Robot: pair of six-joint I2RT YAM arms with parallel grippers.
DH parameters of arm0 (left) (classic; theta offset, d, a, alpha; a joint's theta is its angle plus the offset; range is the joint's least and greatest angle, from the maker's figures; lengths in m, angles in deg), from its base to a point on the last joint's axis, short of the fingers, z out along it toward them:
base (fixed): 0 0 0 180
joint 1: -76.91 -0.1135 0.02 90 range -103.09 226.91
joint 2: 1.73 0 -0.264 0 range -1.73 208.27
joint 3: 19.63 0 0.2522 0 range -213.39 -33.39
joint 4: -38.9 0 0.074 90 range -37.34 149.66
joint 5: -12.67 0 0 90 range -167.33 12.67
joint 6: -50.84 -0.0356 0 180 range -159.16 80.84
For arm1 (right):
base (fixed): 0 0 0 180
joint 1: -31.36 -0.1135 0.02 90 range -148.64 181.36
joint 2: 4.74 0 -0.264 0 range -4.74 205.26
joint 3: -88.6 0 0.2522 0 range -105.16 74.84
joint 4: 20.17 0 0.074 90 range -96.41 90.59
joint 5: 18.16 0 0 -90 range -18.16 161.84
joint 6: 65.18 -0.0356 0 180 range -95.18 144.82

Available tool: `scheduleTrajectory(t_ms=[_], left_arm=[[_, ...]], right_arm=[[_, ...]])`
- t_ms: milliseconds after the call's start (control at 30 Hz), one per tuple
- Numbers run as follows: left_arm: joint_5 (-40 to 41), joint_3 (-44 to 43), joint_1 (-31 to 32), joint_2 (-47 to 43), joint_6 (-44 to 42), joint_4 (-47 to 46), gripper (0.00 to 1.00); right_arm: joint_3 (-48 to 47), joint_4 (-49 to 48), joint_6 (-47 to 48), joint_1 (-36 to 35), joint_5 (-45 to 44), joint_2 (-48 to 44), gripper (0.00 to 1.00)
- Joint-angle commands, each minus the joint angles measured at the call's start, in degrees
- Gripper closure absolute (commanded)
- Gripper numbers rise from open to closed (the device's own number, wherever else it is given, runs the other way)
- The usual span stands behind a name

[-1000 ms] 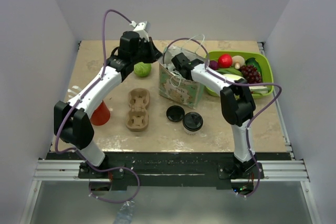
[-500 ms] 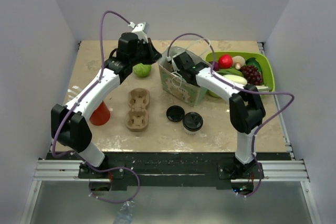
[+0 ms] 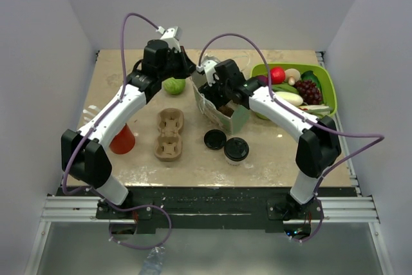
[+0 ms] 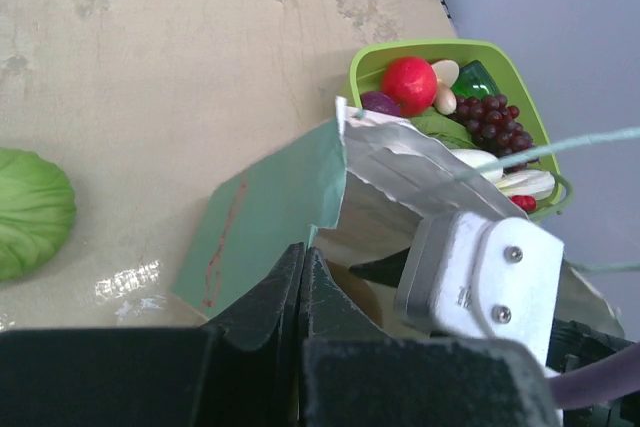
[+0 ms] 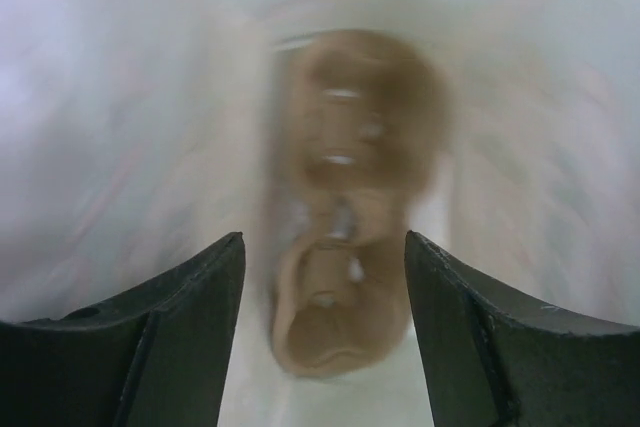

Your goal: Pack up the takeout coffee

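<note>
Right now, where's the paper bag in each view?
Top external: paper bag at centre, between both arms, left of the green tray.
Left wrist: paper bag at centre, green wall, white lining; left claw shut on its rim.
Right wrist: blurred pale walls, probably its inside; right claw open.
Shared landmark: green tray, upper right in top external and left wrist; absent from right wrist.

The paper bag (image 4: 265, 212) is teal green outside, silvery white inside; the cabbage (image 3: 174, 85) pale green; the bin (image 3: 327, 80) lime green; a round fruit (image 3: 277, 74) red; the grapes (image 3: 307, 90) dark purple; the cup carrier (image 3: 169, 133) brown; the takeout coffee (image 3: 236, 151) white with a black lid; the loose lid (image 3: 215, 139) black; the plastic cup (image 3: 123, 140) red; the table (image 3: 116, 75) mottled beige.
</note>
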Motion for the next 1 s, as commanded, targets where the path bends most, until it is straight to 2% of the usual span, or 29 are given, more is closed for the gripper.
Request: scheduleTrajectory(t_ms=[0, 133, 300, 467, 633, 967], left_arm=[[0.1, -0.3, -0.1, -1.6, 1.0, -1.7, 1.00], [0.6, -0.3, -0.1, -1.6, 1.2, -1.5, 1.00], [1.2, -0.3, -0.1, -1.6, 1.3, -1.7, 1.00], [1.2, -0.4, -0.1, -1.6, 1.3, -1.8, 1.00], [1.9, -0.6, -0.1, -1.9, 1.2, -1.8, 1.00], [2.7, -1.6, -0.1, -1.3, 1.0, -1.5, 1.00]], right_arm=[[-3.5, 3.3, -0.1, -0.1, 12.7, -2.4, 0.32], [-6.1, 2.4, -4.5, 0.0, 13.4, -5.9, 0.26], [-8.8, 2.3, -8.2, 0.1, 9.2, -9.2, 0.19], [-7.6, 2.5, -11.9, 0.1, 3.8, -12.0, 0.11], [-6.4, 1.8, -13.1, 0.2, 1.3, -14.6, 0.08], [-4.6, 0.1, -14.2, 0.2, 5.2, -19.7, 0.06]])
